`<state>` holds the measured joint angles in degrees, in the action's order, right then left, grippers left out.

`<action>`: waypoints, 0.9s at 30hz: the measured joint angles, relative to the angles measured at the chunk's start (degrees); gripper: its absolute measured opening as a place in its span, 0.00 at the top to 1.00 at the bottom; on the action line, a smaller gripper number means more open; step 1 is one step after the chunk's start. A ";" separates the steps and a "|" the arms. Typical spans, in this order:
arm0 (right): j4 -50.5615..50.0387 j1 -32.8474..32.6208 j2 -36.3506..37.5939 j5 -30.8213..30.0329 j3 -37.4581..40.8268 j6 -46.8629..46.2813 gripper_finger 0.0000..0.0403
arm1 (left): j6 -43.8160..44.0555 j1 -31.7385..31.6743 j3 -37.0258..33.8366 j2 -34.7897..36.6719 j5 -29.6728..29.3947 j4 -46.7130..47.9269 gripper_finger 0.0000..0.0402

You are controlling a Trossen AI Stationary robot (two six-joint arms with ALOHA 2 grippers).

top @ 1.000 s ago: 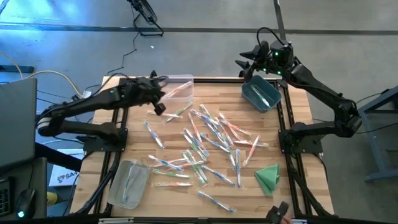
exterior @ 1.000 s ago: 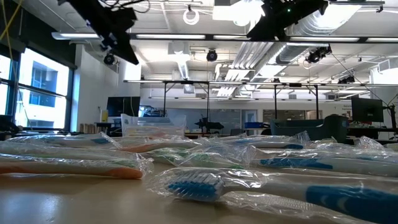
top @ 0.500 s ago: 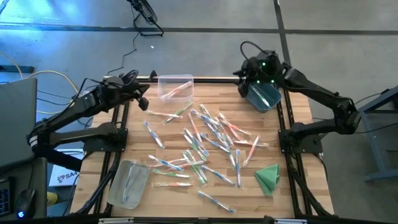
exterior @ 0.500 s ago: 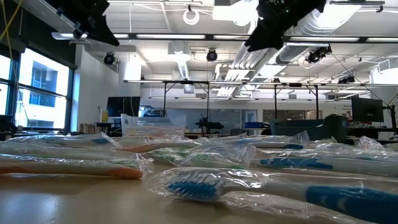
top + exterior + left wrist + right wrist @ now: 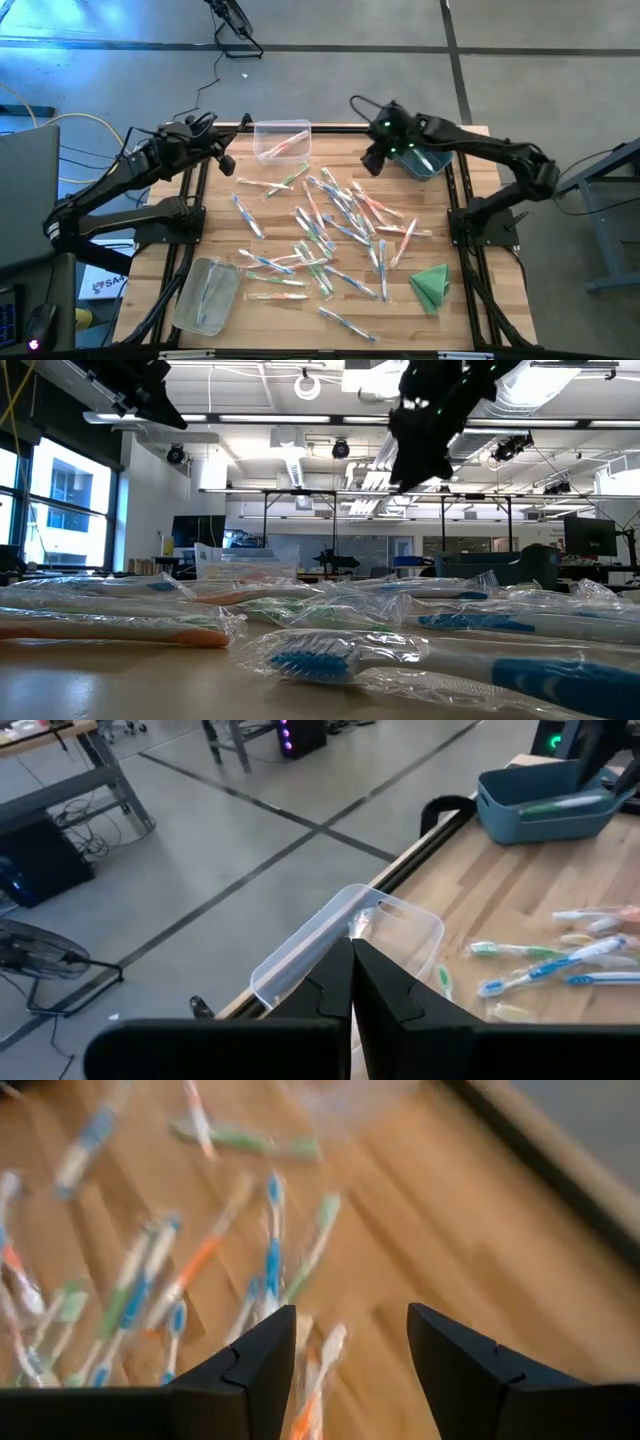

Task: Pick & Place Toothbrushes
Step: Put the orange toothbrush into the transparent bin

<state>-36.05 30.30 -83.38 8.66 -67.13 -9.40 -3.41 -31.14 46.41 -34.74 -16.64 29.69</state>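
Observation:
Many wrapped toothbrushes (image 5: 330, 230) lie scattered over the middle of the wooden table; in the low view they lie close up (image 5: 330, 655). My right gripper (image 5: 372, 160) hangs open and empty above the far right part of the pile, tipped downward, just left of the blue bin (image 5: 425, 160). In its wrist view the open fingers (image 5: 350, 1350) frame blurred toothbrushes (image 5: 270, 1260) below. My left gripper (image 5: 225, 160) is shut and empty at the table's far left corner, beside a clear bin (image 5: 282, 140) holding a pink-orange toothbrush (image 5: 285, 147). Its shut fingers (image 5: 352, 970) point at that bin (image 5: 400, 930).
A second clear bin (image 5: 207, 295) stands at the near left. A folded green cloth (image 5: 430, 285) lies at the near right. The blue bin (image 5: 545, 805) holds something green. The black table frame (image 5: 455, 200) runs along both sides.
My right gripper has swung from above the blue bin toward the table's left and down over the toothbrushes, tipping its fingers downward; it stays open. My left gripper has drawn back from the clear bin toward the far left corner, still shut.

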 joint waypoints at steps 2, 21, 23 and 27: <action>-1.23 -0.01 -2.84 -0.52 0.00 -2.93 0.54 | -0.28 0.00 0.00 0.00 0.00 0.00 1.00; -0.19 -6.66 -18.50 -4.30 0.00 -12.02 0.54 | -0.68 0.00 0.00 0.00 0.02 -0.04 1.00; 0.13 -6.86 -18.50 -4.20 0.00 -12.01 0.54 | -0.09 0.00 0.00 0.00 0.02 -0.04 1.00; 1.41 -7.13 -19.92 -4.73 -0.02 -11.92 0.54 | 0.86 0.00 0.00 0.00 0.04 -0.08 1.00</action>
<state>-34.65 23.18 -103.30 3.93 -67.16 -21.32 -2.55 -31.14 46.41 -34.74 -16.60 29.61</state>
